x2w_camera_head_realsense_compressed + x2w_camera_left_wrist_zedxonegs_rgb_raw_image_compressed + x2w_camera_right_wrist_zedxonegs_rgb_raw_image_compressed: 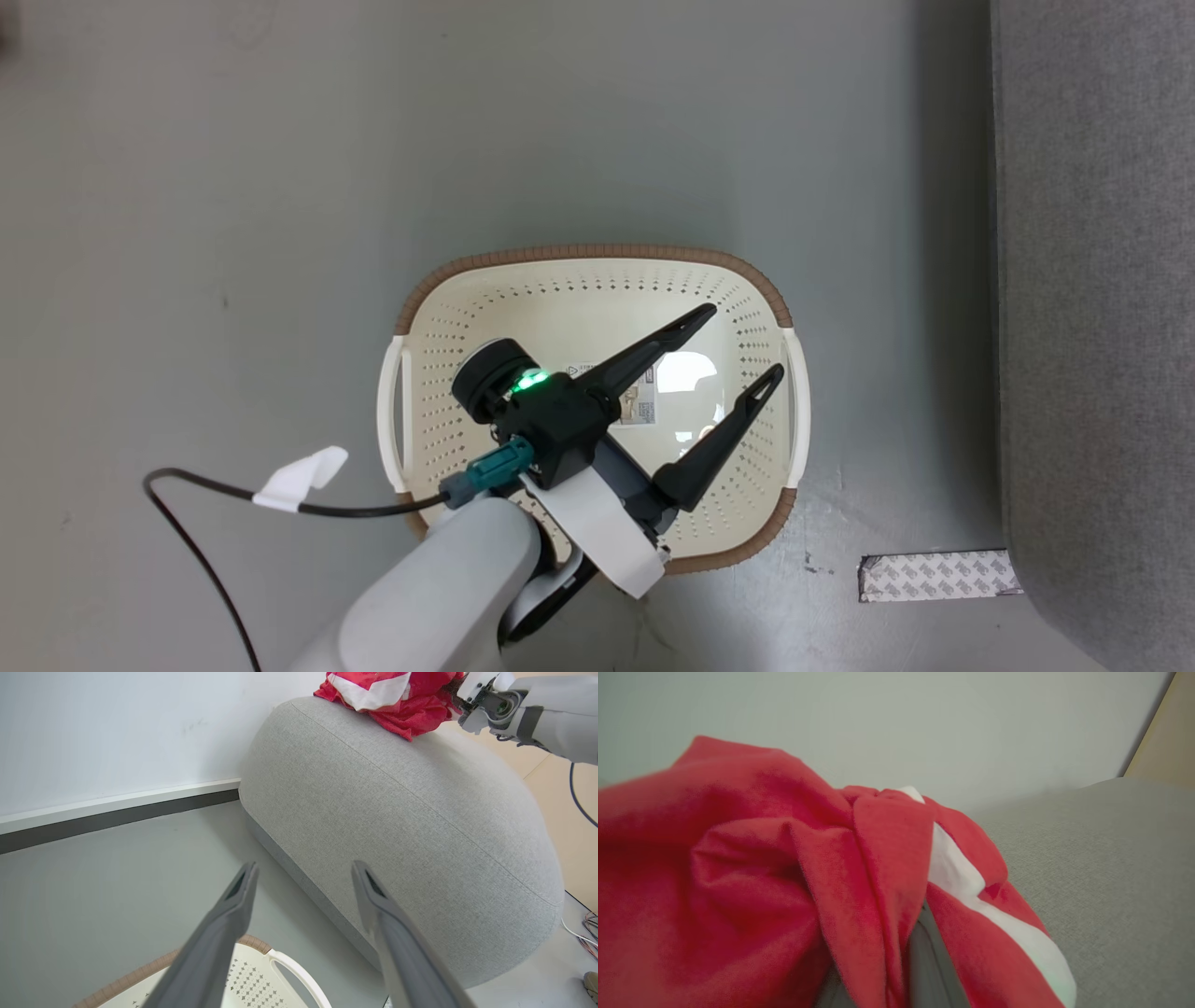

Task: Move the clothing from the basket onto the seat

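Right claw point(920, 956) pinched shut on red clothing point(761, 882), bundle lying on top of seat point(420, 821). Left claw point(739, 343) spread wide above basket point(597, 254). I judge fabric light, limp, clingy: best grabbed at bunched fold

Hung the left gripper point(739, 343) over the basket point(597, 252), jaws wide with nothing between them. Found the hollow below open, walled only by its own sides. Met bare floor point(117, 896) ahead and to the left, free as far as the wall point(117, 732). Faced the seat point(397, 826) ahead to the right, a broad bulk near the basket. Saw its far top taken by clothing point(402, 714) and the right arm point(551, 709), the nearer slope free.
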{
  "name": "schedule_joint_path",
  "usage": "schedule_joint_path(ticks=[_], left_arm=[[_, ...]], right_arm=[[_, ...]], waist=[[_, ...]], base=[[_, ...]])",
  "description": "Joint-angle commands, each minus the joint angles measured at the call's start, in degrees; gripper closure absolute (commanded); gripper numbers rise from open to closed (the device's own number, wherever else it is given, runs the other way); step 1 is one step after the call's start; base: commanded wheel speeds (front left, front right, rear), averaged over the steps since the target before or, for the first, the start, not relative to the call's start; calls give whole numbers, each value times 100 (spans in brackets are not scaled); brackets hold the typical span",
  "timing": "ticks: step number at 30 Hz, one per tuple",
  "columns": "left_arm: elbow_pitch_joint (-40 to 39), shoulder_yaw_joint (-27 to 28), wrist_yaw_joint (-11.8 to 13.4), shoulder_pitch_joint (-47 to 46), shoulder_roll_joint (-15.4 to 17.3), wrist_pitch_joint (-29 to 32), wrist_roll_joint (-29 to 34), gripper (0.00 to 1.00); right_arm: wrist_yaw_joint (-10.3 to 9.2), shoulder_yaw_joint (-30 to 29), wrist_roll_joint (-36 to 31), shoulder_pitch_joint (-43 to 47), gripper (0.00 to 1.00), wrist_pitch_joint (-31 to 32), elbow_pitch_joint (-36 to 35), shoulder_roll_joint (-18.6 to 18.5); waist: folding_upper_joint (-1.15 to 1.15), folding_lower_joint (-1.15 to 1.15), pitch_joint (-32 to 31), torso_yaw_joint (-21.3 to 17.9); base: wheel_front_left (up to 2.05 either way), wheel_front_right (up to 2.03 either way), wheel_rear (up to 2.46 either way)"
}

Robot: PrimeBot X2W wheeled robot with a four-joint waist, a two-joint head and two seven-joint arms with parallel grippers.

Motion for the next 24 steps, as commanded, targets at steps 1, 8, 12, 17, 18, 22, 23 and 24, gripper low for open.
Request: schedule_joint_path(ticks=[1,8,12,17,18,22,23,24], left_arm=[[2,17,-13,33,15,-2,74,0],[5,110,-13,43,13,-2,178,0],[77,185,-13,110,13,-2,256,0],[105,249,-13,155,-55,-2,261,0],[116,288,-13,180,-61,-2,266,0],[159,466,-13,319,-104,-2,271,0],[171,507,-13,361,-102,-2,264,0],[178,532,-13,395,-103,-2,262,0]], right_arm=[[-16,-44,-57,36,100,-54,77,1],[-16,-136,-155,48,0,-462,694,180],[-16,61,-163,170,0,-505,874,246],[-16,324,170,442,0,-606,822,373],[-16,403,239,534,0,-618,784,350],[-16,739,464,1041,0,-669,568,357],[-16,810,498,1181,0,-685,503,321],[-16,881,533,1297,0,-703,429,283]], waist=[[0,-1,8,8],[0,-1,32,1],[0,-1,-59,-61],[0,-1,-235,-91],[0,-1,-275,-98],[0,-1,-491,-138],[0,-1,-550,-152],[0,-1,-604,-162]], base=[[0,0,0],[0,0,0],[0,0,0],[0,0,0],[0,0,0],[0,0,0],[0,0,0],[0,0,0]])
